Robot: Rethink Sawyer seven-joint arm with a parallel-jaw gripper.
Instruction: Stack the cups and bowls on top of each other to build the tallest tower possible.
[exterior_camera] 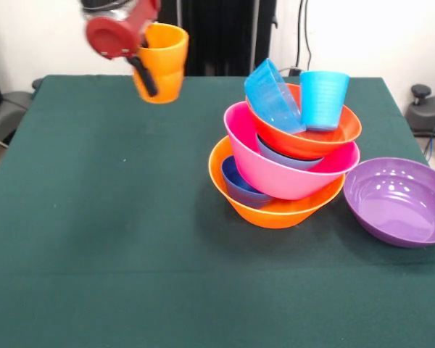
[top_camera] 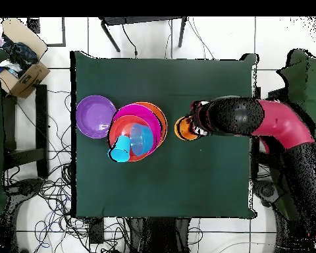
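the purple bowl (exterior_camera: 399, 201) sits alone on the table (exterior_camera: 116, 239), just beside the tower (exterior_camera: 286, 156): orange base, dark blue and pink bowls, then red-orange holding a tilted light blue bowl and blue cup (exterior_camera: 323, 99). off to the side, the gripper (exterior_camera: 141, 69) holds the orange cup (exterior_camera: 162, 63) aloft, one dark finger (exterior_camera: 143, 77) pressed on its wall.

Lab: floor cables (top_camera: 52, 191), robot arm (top_camera: 279, 122)
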